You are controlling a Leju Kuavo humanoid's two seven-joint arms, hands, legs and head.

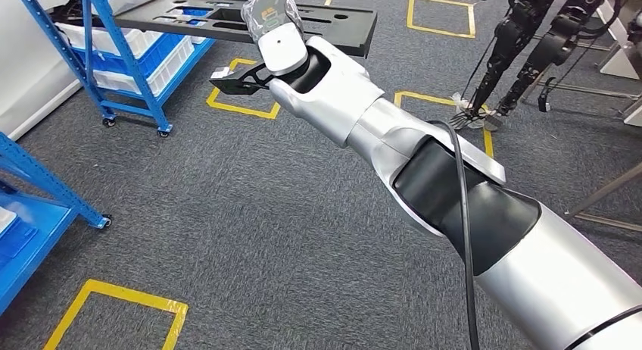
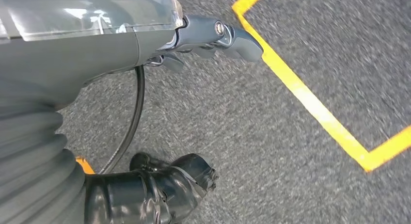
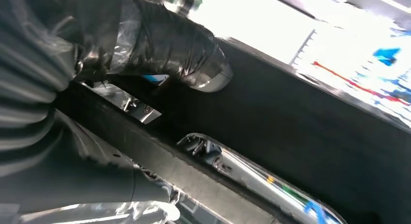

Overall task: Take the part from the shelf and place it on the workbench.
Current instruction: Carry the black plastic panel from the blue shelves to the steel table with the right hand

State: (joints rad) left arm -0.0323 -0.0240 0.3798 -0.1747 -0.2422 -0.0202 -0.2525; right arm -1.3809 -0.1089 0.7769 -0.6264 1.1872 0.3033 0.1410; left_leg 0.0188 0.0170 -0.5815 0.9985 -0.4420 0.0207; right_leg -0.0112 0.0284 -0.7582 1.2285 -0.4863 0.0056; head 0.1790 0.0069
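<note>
The part (image 1: 333, 24) is a long flat black panel with several cutouts. My right hand (image 1: 274, 33) holds it up in the air over the carpet, in front of the blue shelf (image 1: 113, 54). The tape-wrapped thumb (image 1: 269, 10) lies on top of the panel and dark fingers (image 1: 241, 80) reach beneath its near edge. In the right wrist view the thumb (image 3: 179, 44) presses on the black panel (image 3: 300, 132). My left hand (image 2: 213, 37) hangs over the floor, fingers (image 2: 240, 40) apart from the thumb and holding nothing.
White bins (image 1: 163, 58) sit on the blue wheeled shelf. Another blue rack (image 1: 34, 206) stands at the near left. Yellow tape squares (image 1: 113, 312) mark the grey carpet. Dark legs of other robots (image 1: 522, 39) and a metal frame (image 1: 606, 198) stand at the right.
</note>
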